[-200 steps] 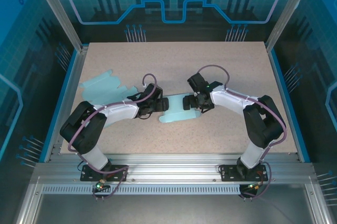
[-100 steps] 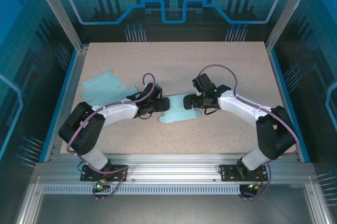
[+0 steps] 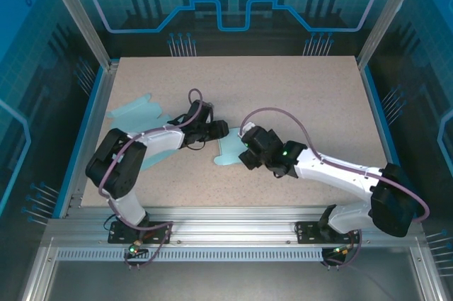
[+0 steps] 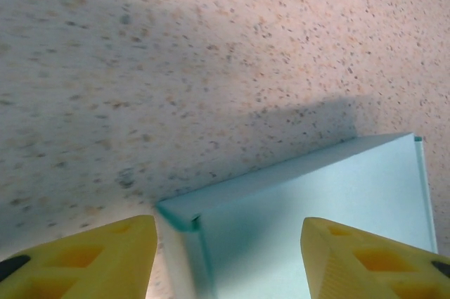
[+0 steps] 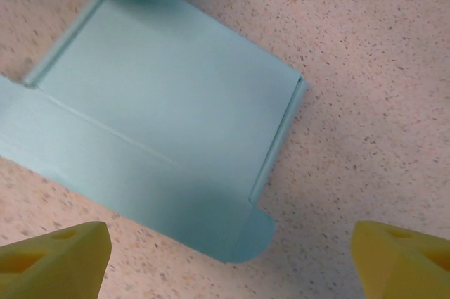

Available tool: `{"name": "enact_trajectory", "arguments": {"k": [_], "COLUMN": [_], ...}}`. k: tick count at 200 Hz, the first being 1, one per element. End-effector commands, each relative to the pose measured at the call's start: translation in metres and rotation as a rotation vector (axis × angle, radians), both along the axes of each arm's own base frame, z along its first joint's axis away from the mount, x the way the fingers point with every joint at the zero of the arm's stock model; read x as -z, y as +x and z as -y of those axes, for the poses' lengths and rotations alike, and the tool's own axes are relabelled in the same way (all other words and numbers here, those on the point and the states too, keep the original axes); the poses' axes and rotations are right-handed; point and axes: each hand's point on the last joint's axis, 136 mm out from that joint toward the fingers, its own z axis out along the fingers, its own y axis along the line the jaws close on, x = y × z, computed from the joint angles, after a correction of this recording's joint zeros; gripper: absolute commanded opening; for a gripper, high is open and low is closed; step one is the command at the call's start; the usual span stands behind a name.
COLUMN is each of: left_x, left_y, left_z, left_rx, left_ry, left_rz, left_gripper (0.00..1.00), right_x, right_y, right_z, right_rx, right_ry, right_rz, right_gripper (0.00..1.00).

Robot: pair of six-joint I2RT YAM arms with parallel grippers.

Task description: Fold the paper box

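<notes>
Left claw (image 4: 228, 257) spread astride paper box (image 4: 316, 214) corner, perhaps touching

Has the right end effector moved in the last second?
Yes. The right end effector moved left and toward the table's near edge, over the paper box.

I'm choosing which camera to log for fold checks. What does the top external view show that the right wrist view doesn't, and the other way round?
Top external adds the layout: the left gripper at the left end of the paper box, the right gripper at its right end, and a second flat paper blank near the table's left edge. Right wrist adds close detail: a fold crease across the panel, a rounded tab at one corner, and its own yellow fingers spread wide. Both share the light-blue box and the speckled table.
</notes>
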Motion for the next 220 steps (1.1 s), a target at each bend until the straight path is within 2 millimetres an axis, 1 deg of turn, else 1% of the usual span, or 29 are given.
{"name": "enact_trajectory", "arguments": {"k": [1,37,58,80,95,112,114,117,135,153,193,220], "left_x": [-0.012,-0.018,-0.021,-0.027,-0.033,-0.039,-0.041,-0.041,-0.048,-0.052,-0.057,-0.059], "left_y": [0.015,0.035,0.045,0.052,0.055,0.055,0.055,0.055,0.052,0.047,0.034,0.028], "left_z": [0.022,0.042,0.055,0.059,0.054,0.045,0.043,0.041,0.028,0.015,-0.012,-0.024], "left_rx": [0.045,0.074,0.096,0.096,0.082,0.059,0.056,0.052,0.023,-0.005,-0.060,-0.080], "left_ry": [-0.110,-0.207,-0.261,-0.289,-0.287,-0.270,-0.268,-0.264,-0.233,-0.200,-0.116,-0.077], "left_rz": [0.005,0.002,-0.002,0.003,0.020,0.040,0.046,0.049,0.072,0.090,0.119,0.130], "left_gripper": [0.57,0.57,0.58,0.59,0.61,0.62,0.62,0.62,0.63,0.64,0.65,0.65], "right_x": [-0.004,0.002,0.013,0.024,0.030,0.039,0.034,0.033,0.034,0.036,0.048,0.052], "right_y": [-0.003,-0.010,-0.010,-0.010,-0.009,-0.008,-0.005,-0.003,0.003,0.008,0.020,0.025], "right_z": [0.008,0.001,0.001,0.000,-0.003,-0.004,-0.010,-0.012,-0.016,-0.018,-0.027,-0.034], "right_rx": [-0.032,-0.076,-0.074,-0.076,-0.079,-0.079,-0.076,-0.075,-0.060,-0.050,-0.054,-0.064], "right_ry": [-0.092,-0.121,-0.167,-0.246,-0.301,-0.367,-0.356,-0.357,-0.384,-0.405,-0.455,-0.462], "right_rz": [0.083,0.088,0.079,0.072,0.077,0.088,0.101,0.108,0.127,0.147,0.157,0.159], "right_gripper": [0.88,0.88,0.88,0.88,0.88,0.88,0.88,0.88,0.88,0.89,0.86,0.84]}}
